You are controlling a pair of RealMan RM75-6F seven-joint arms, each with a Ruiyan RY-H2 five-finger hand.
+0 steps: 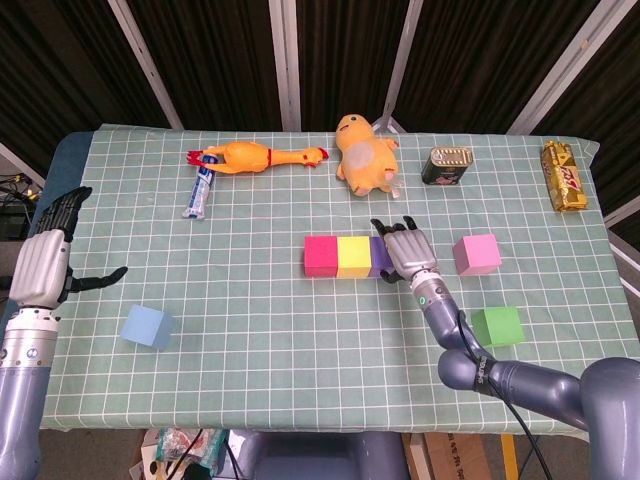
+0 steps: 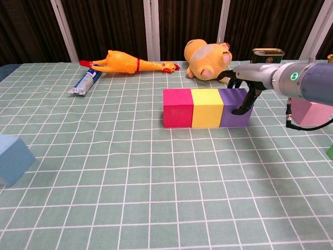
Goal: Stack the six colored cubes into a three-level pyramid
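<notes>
Magenta cube [image 1: 320, 255], yellow cube [image 1: 353, 255] and purple cube [image 1: 377, 255] form a touching row mid-table. My right hand [image 1: 408, 250] straddles the purple cube, thumb in front and fingers behind, and grips nothing; in the head view it hides part of that cube. A pink cube [image 1: 476, 254] sits to the right of the hand, with a green cube [image 1: 497, 326] nearer the front. The blue cube [image 1: 147, 326] lies at the front left. Beyond the table's left edge, my left hand [image 1: 45, 265] hangs empty with its fingers apart.
Along the back lie a toothpaste tube [image 1: 201, 190], a rubber chicken [image 1: 258, 157], a yellow plush toy [image 1: 366, 153], a tin can [image 1: 448, 165] and a gold snack pack [image 1: 564, 177]. The green checked cloth [image 1: 260, 330] covers the table.
</notes>
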